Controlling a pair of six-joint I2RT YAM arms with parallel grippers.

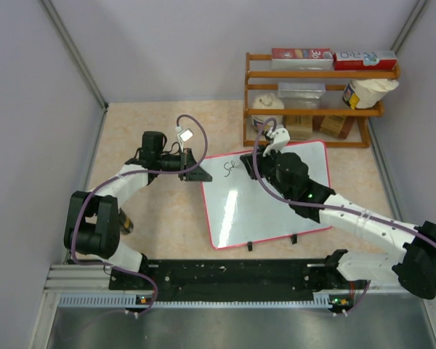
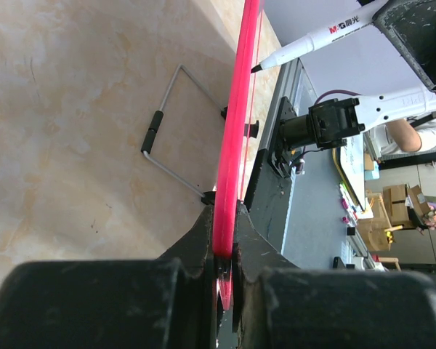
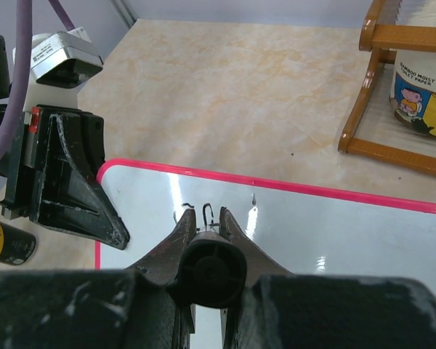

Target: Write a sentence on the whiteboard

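- The whiteboard sits in the middle of the beige table, its red frame skewed so the long sides rise slightly to the right in the top view.
- Two small black feet show along its near edge.
- The left gripper is at the board's 10 o'clock corner. Its jaws are pressed together on the red frame, which runs straight out from between them in the left wrist view.
- That same view shows a thin wire stand on the table side of the board, seen as an open loop.
- The right gripper hangs over the board's far part, toward 12 o'clock. Its fingers are closed around a pen, whose round black rear end fills the gap between them in the right wrist view.
- The pen is white-bodied with a dark tip, and it points at the board face.
- Of the sentence, only a few black strokes are written, near the 11 o'clock corner and just ahead of the right fingertips. They are too small to read for certain.
- The rest of the board face is bare and glossy, with streaks of reflected light.
- A wooden rack stands at 1 o'clock from the board, close to its far edge. It holds boxes, a jar and a tub.
- A dark cylinder with a yellow label lies on the table at 8 o'clock from the board, beside the left arm.
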